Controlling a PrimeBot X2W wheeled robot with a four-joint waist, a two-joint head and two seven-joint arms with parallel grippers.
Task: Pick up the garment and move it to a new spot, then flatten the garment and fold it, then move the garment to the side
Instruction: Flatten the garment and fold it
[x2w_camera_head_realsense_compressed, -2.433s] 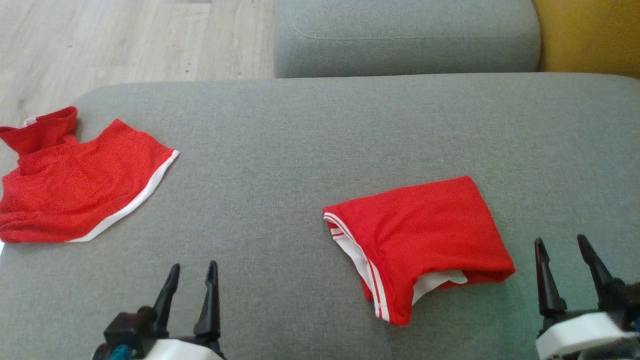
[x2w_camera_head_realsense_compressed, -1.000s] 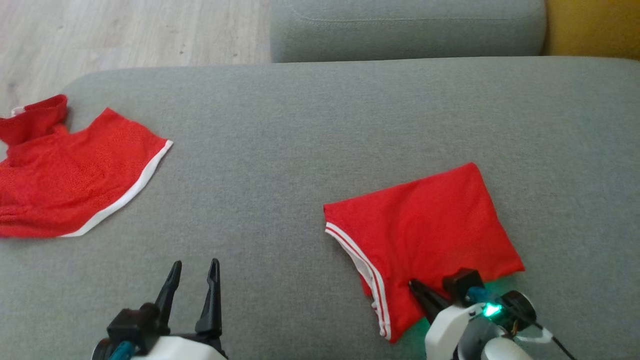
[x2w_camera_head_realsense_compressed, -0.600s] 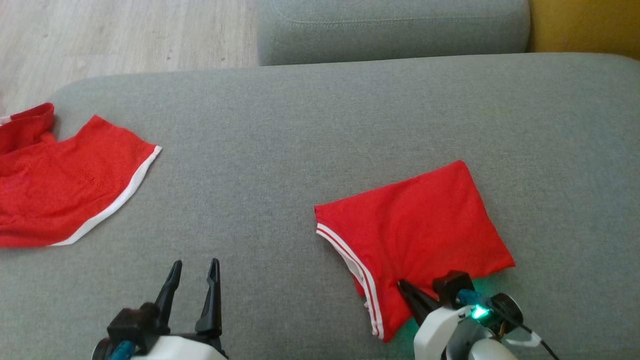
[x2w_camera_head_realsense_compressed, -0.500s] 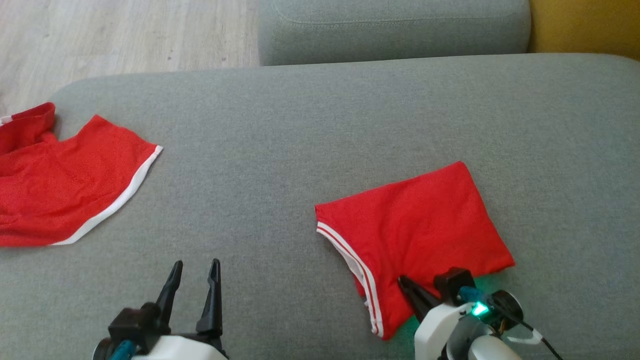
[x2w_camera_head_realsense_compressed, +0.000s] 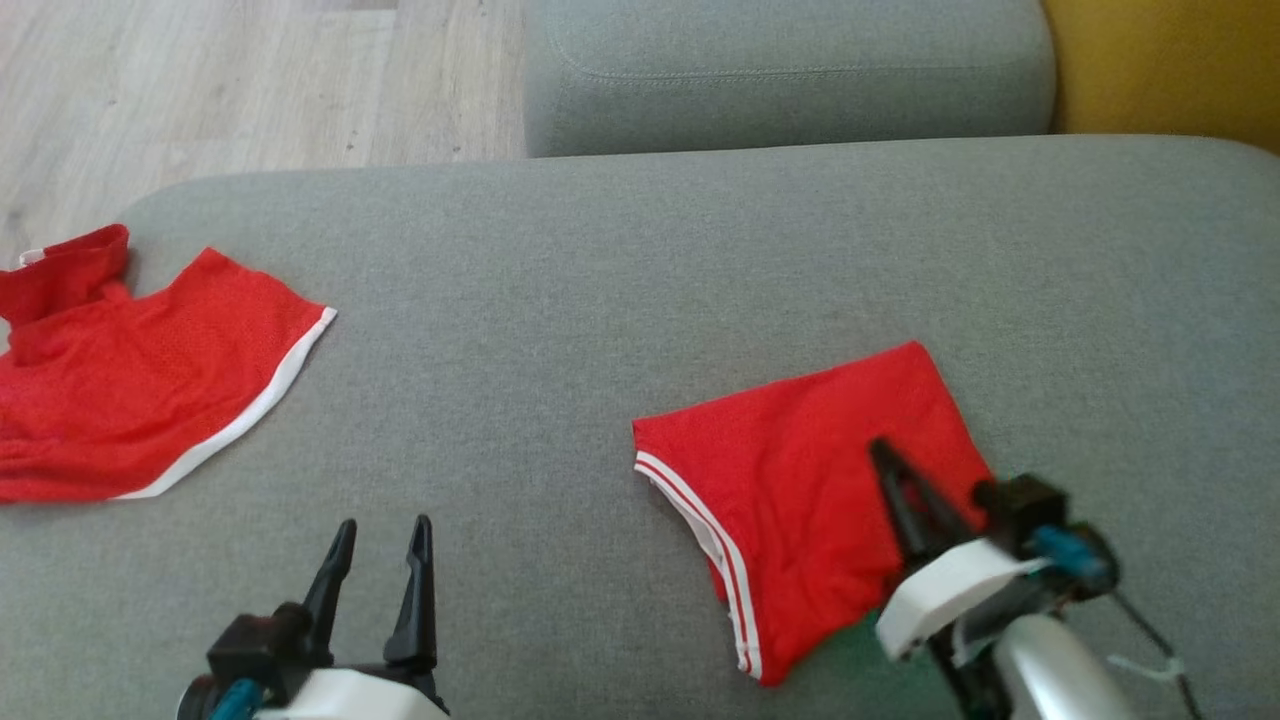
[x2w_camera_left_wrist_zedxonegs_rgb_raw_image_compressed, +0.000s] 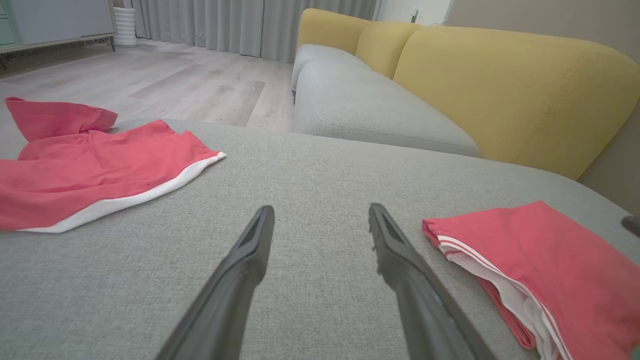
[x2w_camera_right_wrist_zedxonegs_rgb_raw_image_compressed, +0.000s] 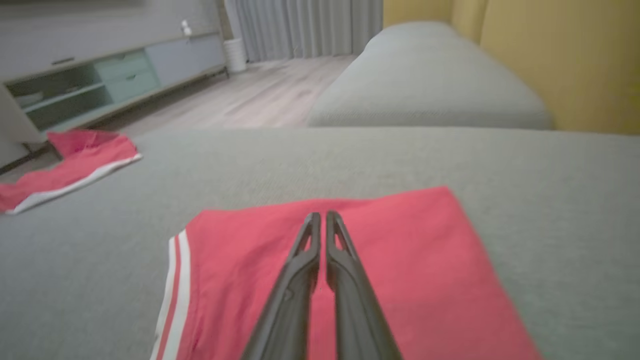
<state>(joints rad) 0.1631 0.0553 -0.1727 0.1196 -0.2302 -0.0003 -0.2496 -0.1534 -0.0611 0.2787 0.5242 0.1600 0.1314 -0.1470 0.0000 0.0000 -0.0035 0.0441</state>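
Observation:
The folded red garment (x2w_camera_head_realsense_compressed: 790, 490) with white stripes on its left hem lies flat on the grey sofa seat (x2w_camera_head_realsense_compressed: 600, 300), right of centre. My right gripper (x2w_camera_head_realsense_compressed: 880, 450) is shut, and its fingers lie over the garment's middle, pointing away from me. In the right wrist view the garment (x2w_camera_right_wrist_zedxonegs_rgb_raw_image_compressed: 400, 260) spreads under the right gripper (x2w_camera_right_wrist_zedxonegs_rgb_raw_image_compressed: 322, 216), whose fingers are pressed together with no cloth between them. My left gripper (x2w_camera_head_realsense_compressed: 385, 523) stands open over bare seat at the lower left. In the left wrist view the left gripper (x2w_camera_left_wrist_zedxonegs_rgb_raw_image_compressed: 321, 209) is just left of the garment (x2w_camera_left_wrist_zedxonegs_rgb_raw_image_compressed: 550, 265).
A second red garment (x2w_camera_head_realsense_compressed: 140, 390) with a white hem lies crumpled at the seat's left edge. Behind the seat are another grey cushion (x2w_camera_head_realsense_compressed: 790, 70) and a yellow backrest (x2w_camera_head_realsense_compressed: 1170, 60). Wooden floor (x2w_camera_head_realsense_compressed: 200, 90) lies beyond the left edge.
My shut right gripper has slid forward from the garment's near edge onto its middle. The left gripper has stayed put. The head camera shifted slightly.

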